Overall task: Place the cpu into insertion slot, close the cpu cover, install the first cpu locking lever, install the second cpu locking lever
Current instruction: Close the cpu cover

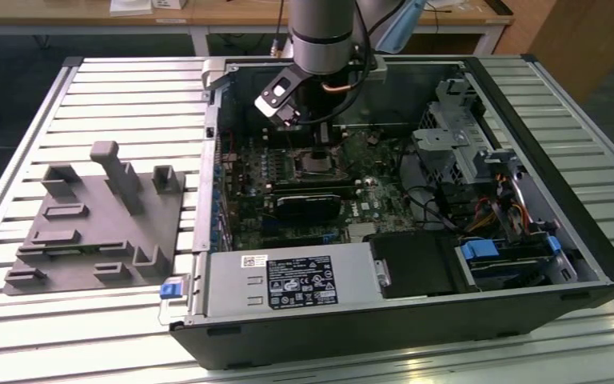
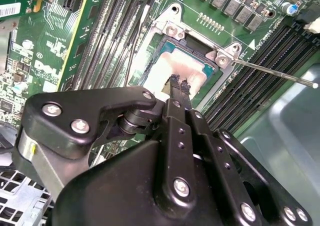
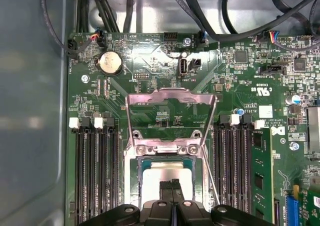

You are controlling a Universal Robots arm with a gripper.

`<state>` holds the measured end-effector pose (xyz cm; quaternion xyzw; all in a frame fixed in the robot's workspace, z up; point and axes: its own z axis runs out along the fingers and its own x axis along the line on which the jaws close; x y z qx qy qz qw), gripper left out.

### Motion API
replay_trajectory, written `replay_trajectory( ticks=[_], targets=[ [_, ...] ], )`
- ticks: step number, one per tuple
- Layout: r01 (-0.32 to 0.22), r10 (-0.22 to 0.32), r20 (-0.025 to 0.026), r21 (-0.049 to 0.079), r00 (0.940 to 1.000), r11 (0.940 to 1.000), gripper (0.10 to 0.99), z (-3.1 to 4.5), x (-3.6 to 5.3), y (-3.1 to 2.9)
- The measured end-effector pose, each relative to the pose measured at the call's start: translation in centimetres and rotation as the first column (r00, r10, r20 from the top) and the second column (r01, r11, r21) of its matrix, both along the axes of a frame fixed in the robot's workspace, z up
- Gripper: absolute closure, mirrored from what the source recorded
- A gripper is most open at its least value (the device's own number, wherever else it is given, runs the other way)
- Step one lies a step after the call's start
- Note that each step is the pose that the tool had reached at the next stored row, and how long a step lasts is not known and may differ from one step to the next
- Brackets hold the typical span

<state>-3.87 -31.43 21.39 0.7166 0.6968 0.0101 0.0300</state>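
Second wrist view: end effector (image 2: pixel 180 84) clsd

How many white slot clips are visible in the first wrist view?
4 clips: two beside one edge of the open cover, two beside the opposite edge. The gripper may hide others.

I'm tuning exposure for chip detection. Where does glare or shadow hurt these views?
In both wrist views the cpu top is washed out pale by glare; in the exterior view the table slats gleam, while the computer case interior sits in shade.
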Motion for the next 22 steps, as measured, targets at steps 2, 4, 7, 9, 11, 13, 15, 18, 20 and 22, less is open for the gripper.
replay_trajectory(
  ticks=[2,4,7,9,11,13,15,18,20,22],
  targets=[
    [0.0,0.0,0.0001,0.0,1.0,1.0,0.98,0.03,0.0,0.0],
    [0.0,0.0,-0.0001,0.0,1.0,1.0,0.98,0.1,0.0,0.0],
    [0.0,0.0,0.0,0.0,1.0,1.0,0.98,0.2,0.0,0.0],
    [0.0,0.0,-0.0001,0.0,1.0,1.0,0.98,0.28,0.0,0.0],
    [0.0,0.0,0.0,0.0,1.0,1.0,0.98,0.38,0.01,0.0],
    [0.0,0.0,-0.0001,0.0,1.0,1.0,0.98,0.48,0.0,0.0],
    [0.0,0.0,0.0,0.0,1.0,1.0,0.98,0.53,0.01,0.0],
    [0.0,0.0,0.0,0.0,1.0,1.0,0.98,0.61,0.0,0.0],
    [0.0,0.0,0.0,0.0,1.0,1.0,0.98,0.68,0.01,0.0],
    [0.0,0.0,0.0,0.0,1.0,1.0,0.98,0.73,0.01,0.0]
  ],
)
